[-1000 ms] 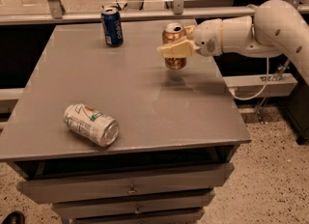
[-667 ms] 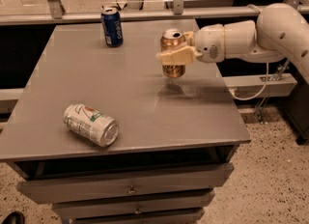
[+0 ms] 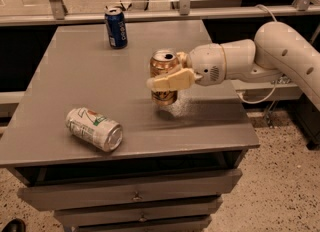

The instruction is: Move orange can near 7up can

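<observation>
Camera view: the orange can point(image 3: 161, 66) stands upright over the middle of the grey table point(image 3: 220, 126), slightly right of centre; whether its base touches the tabletop cannot be told. The gripper point(image 3: 167, 73) is clamped around the can's middle, with 1 tan finger point(image 3: 172, 80) crossing the near side of the can and the other mostly hidden behind it. The white arm point(image 3: 280, 51) reaches in from the right. The 7up can point(image 3: 94, 129) lies on its side near the table's near-left edge, well apart from the orange can. A dark blue can point(image 3: 116, 27) stands upright at the far edge. Drawers point(image 3: 135, 196) sit below the tabletop.
</observation>
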`<state>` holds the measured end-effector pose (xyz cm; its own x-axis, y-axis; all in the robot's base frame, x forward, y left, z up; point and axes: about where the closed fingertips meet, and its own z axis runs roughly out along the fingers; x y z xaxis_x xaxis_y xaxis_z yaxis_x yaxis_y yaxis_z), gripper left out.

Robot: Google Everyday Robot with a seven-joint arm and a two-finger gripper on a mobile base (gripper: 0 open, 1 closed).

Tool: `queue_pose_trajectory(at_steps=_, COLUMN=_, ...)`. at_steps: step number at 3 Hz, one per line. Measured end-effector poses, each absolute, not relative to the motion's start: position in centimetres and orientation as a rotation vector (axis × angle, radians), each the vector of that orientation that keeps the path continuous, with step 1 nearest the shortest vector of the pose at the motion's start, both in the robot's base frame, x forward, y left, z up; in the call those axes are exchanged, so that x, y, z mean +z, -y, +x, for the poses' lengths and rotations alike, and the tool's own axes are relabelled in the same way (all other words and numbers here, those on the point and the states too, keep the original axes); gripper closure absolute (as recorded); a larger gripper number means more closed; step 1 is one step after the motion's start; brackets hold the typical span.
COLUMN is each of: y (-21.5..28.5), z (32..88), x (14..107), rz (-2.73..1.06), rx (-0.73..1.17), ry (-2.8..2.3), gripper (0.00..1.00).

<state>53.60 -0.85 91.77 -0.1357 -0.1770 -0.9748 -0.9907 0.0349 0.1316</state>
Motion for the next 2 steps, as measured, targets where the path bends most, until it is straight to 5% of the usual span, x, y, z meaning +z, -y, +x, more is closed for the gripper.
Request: queue_pose_trajectory(at_steps=2, y=-1.5, z=48.7, x=91.8, rz=-1.267, rx=1.332, ry=-1.352, gripper=1.0)
